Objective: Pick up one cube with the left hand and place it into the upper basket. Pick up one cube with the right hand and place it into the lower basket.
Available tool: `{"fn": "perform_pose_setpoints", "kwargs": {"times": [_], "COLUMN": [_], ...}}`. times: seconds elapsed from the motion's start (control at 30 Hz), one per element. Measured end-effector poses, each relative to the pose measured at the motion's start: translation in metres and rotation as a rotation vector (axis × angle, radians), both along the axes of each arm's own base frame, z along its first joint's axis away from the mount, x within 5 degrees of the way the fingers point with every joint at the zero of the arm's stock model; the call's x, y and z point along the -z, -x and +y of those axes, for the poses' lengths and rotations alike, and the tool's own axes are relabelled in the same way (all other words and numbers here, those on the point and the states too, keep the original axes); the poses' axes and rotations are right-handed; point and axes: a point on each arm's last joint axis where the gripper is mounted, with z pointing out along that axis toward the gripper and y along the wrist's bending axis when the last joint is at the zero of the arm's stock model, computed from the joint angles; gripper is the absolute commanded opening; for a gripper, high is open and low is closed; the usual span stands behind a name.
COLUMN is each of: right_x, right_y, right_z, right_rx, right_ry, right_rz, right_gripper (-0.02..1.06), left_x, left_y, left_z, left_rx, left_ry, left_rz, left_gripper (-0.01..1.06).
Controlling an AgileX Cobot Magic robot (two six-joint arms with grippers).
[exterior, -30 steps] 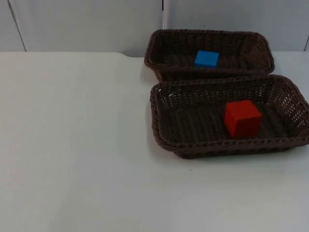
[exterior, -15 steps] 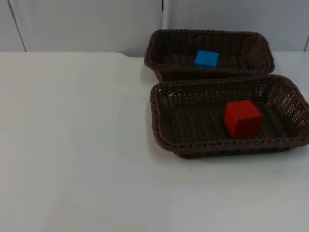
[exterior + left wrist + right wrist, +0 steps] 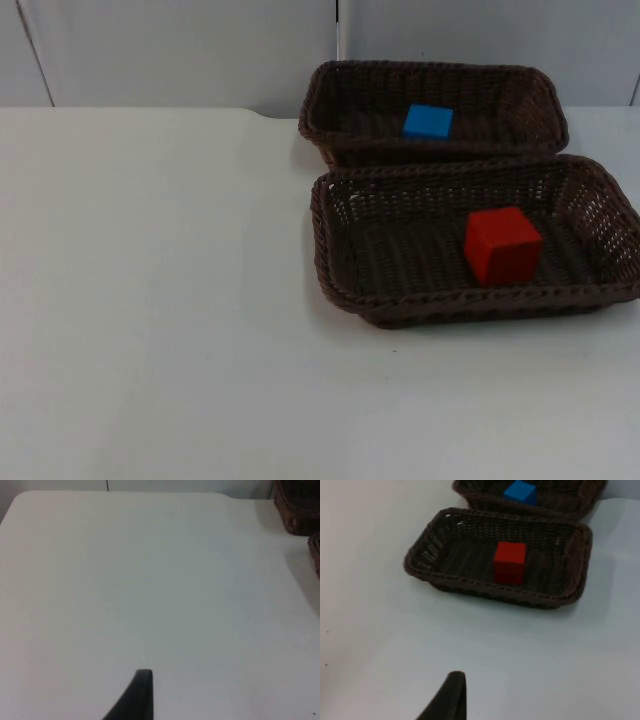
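Two dark brown wicker baskets sit side by side toward the right edge of the white desk, their long rims touching or nearly so. The upper basket, up against the grey partition wall at the desk's far edge, holds a blue cube lying flat on its woven floor, near the middle. The lower basket, closer to the near edge, holds a red cube resting right of centre on its floor, clear of the walls. Both cubes are plain, matte and sharp-edged; the red one looks the larger from above.

The left wrist view looks over a broad stretch of bare desk, with the left gripper's black fingertip above it and just the brown corners of the two baskets at the desk's far right. The right wrist view takes in the lower basket whole, open weave showing along its walls, the red cube inside, and the blue cube in the basket beyond. The right gripper's black fingertip hangs over bare desk, well short of the lower basket. Whether either gripper's fingers are spread or closed cannot be told; neither one is holding a cube.
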Motion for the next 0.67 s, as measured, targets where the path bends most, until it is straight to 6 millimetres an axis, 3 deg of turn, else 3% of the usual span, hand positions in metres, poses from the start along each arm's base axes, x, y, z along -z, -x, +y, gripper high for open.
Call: {"fn": "perform_pose_setpoints", "kwargs": {"times": [0.67], "right_x": [0.0], "right_y": [-0.0002], "right_z": [0.0024], "right_rx": [0.312], "right_ry": [0.0], "right_rz": [0.0], "right_gripper": [1.05], "left_x": [0.0], "left_y": [0.0], "left_z": [0.0], "left_rx": [0.0], "left_ry": [0.0], "left_rz": [0.0], "left_gripper": [1.05]}}
